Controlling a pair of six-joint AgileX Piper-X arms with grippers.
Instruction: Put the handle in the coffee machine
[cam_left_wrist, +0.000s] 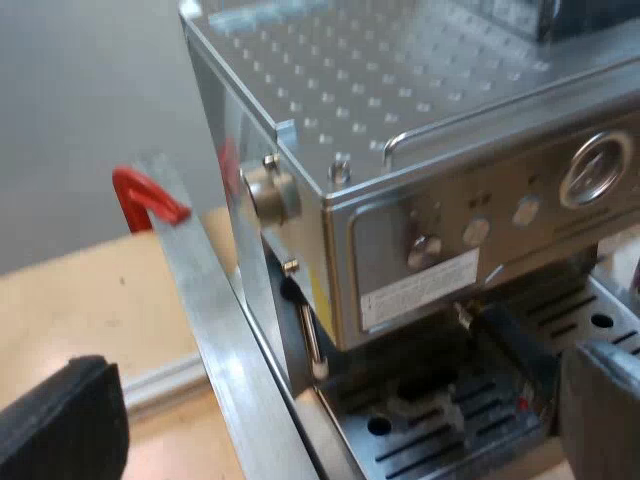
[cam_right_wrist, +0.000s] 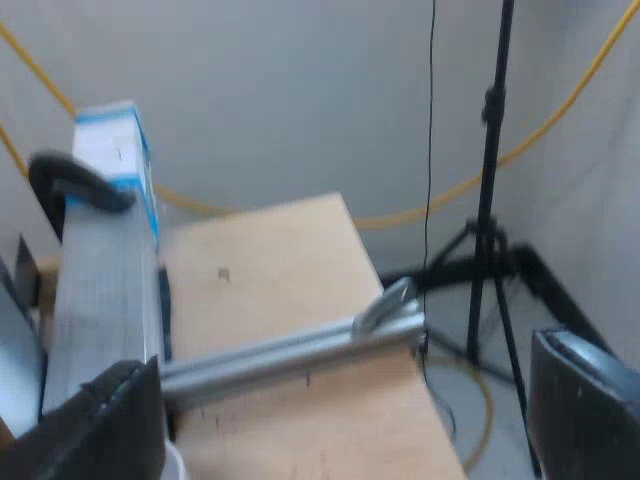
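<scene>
My left claw (cam_left_wrist: 330, 400) is spread wide, empty, espresso machine (cam_left_wrist: 420, 200) just ahead; right claw (cam_right_wrist: 345, 410) also spread, empty, over table (cam_right_wrist: 280, 270).

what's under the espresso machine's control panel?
Slotted drip tray and a thin metal wand beside it. The recess above is too dark to tell what sits in it.

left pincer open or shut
Open: left pincer has black fingers wide apart, nothing held, facing the boxy silver espresso machine.

Bean hopper (cam_left_wrist: 588, 15) atop espresso machine (cam_left_wrist: 400, 140) cut off.
</scene>
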